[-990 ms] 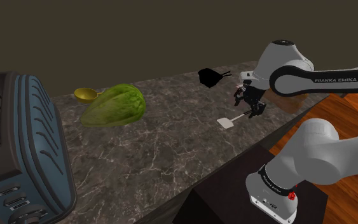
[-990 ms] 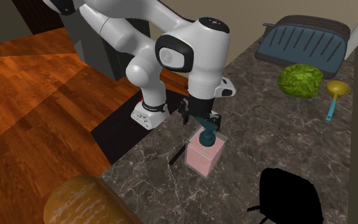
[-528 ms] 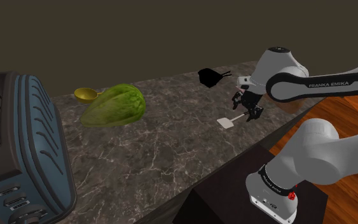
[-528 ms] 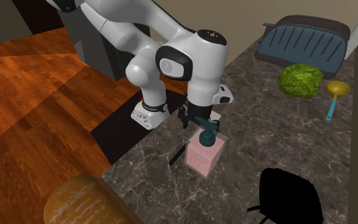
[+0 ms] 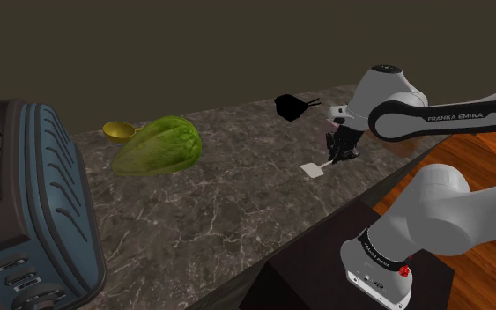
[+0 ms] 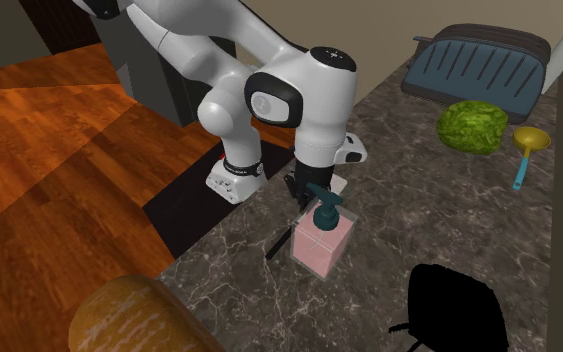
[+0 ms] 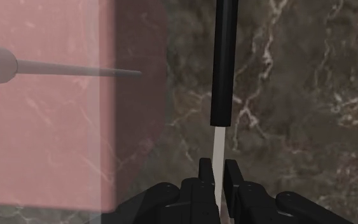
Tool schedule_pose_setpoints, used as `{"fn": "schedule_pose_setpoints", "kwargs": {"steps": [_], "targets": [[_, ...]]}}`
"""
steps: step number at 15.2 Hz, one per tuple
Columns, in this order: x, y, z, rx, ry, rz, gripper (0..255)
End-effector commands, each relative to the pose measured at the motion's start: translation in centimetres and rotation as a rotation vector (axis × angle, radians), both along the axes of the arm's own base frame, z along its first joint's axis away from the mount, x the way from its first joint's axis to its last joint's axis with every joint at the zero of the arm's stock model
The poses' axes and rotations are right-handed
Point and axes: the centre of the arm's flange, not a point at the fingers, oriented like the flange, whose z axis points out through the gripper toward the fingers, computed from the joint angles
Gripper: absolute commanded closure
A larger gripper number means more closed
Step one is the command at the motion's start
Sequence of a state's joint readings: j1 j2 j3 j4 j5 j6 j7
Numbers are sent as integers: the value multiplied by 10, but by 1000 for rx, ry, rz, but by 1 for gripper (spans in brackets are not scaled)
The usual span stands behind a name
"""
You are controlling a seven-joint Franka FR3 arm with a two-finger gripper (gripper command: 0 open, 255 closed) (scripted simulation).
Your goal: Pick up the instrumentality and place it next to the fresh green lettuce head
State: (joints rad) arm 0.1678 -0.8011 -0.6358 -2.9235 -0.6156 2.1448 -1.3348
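The instrumentality is a spatula with a white blade (image 5: 313, 170), a thin pale shaft (image 7: 219, 149) and a black handle (image 7: 225, 63). It lies flat on the dark marble counter (image 5: 237, 202). My gripper (image 7: 219, 179) points down at it, its fingers (image 7: 206, 175) shut on the pale shaft just short of the handle. In the shoulder view the gripper (image 5: 337, 156) stands low over the counter beside the blade. The green lettuce head (image 5: 159, 145) lies far off toward that view's left. The black handle (image 6: 279, 243) pokes out toward the counter edge.
A pink soap dispenser (image 6: 321, 236) with a teal pump stands right beside the gripper. A gold scoop (image 5: 119, 132) lies behind the lettuce, and a big blue-grey toaster (image 5: 25, 207) stands at the shoulder view's left. A black shape (image 5: 290, 107) sits near the wall.
The gripper dropped a little onto the spatula, and its fingers went from wide apart to shut on the shaft. The spatula has not moved.
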Motion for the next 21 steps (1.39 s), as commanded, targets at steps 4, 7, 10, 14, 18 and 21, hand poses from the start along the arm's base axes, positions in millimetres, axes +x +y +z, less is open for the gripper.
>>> {"fn": "schedule_pose_setpoints", "kwargs": {"steps": [4, 7, 10, 14, 18, 21], "targets": [[0, 0, 0, 0, 0, 0, 255], [0, 0, 5, 0, 0, 0, 255], [0, 0, 21, 0, 0, 0, 255], [0, 0, 42, 0, 0, 0, 255], [0, 0, 63, 0, 0, 0, 255], [0, 0, 79, 0, 0, 0, 255]]}}
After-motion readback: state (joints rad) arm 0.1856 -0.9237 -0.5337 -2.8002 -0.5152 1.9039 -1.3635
